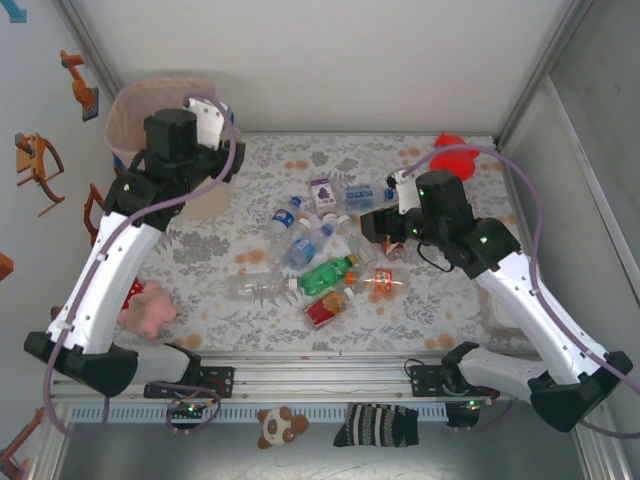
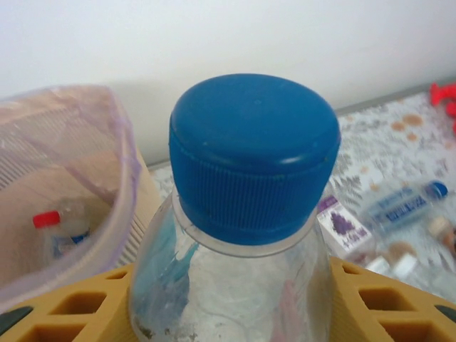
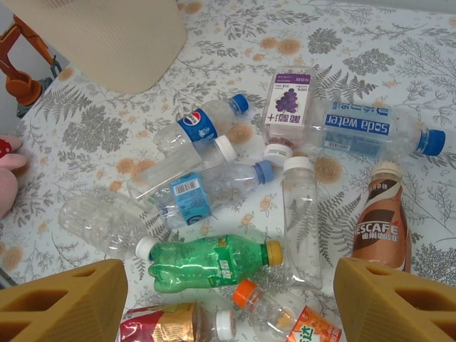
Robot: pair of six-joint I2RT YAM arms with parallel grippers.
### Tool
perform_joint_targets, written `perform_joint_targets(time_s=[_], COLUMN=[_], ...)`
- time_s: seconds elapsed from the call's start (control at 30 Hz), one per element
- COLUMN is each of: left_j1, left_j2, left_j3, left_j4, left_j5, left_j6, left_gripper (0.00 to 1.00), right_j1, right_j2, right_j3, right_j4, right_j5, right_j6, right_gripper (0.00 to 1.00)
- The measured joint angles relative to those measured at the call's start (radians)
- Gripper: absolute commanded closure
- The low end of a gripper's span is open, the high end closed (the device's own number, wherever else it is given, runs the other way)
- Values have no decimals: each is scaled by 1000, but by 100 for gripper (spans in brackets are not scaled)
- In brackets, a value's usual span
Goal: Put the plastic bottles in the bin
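Left hand (image 2: 228, 306) pinching a blue-capped bottle (image 2: 253, 157) by its shoulder, bin (image 2: 114, 178) just at nine o'clock. Looks empty, light, thin-walled: squeeze gently or it buckles and slips. Right hand (image 3: 228, 306) spread above the pile of bottles (image 3: 189, 196) on the desk (image 3: 356, 43); necks look firmest.

Bright, even light from above leaves only faint, soft shadows on the patterned table (image 1: 200, 255). The left wrist view's blue-capped bottle (image 2: 246, 214) is fairly sharp (it sits very close), its background hazy. The right wrist view is crisp, with small glints on clear bottles (image 3: 299, 214).
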Motion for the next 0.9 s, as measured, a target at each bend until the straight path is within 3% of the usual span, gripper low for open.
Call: perform_joint_targets(time_s=[0.2, 0.3, 0.43, 0.63, 0.7, 0.9], left_j1=[172, 266, 365, 435, 439, 464], left_j2=[115, 167, 246, 373, 420, 555], left_j3=[102, 123, 132, 168, 209, 350], left_j4=[85, 156, 256, 297, 275, 183], left_j5=[99, 158, 211, 163, 133, 116], left_j6=[-96, -194, -354, -640, -731, -981], left_gripper=[60, 69, 70, 69, 66, 71], right_j1=[0, 0, 0, 0, 0, 0], right_j2=[-7, -15, -23, -30, -30, -30], right_j3=[3, 3, 5, 5, 5, 5], right_j4=[-1, -4, -11, -16, -19, -22], right_j5=[11, 19, 26, 35, 42, 53], right_j6=[13, 20, 26, 27, 27, 27], right_gripper=[25, 25, 25, 25, 25, 25])
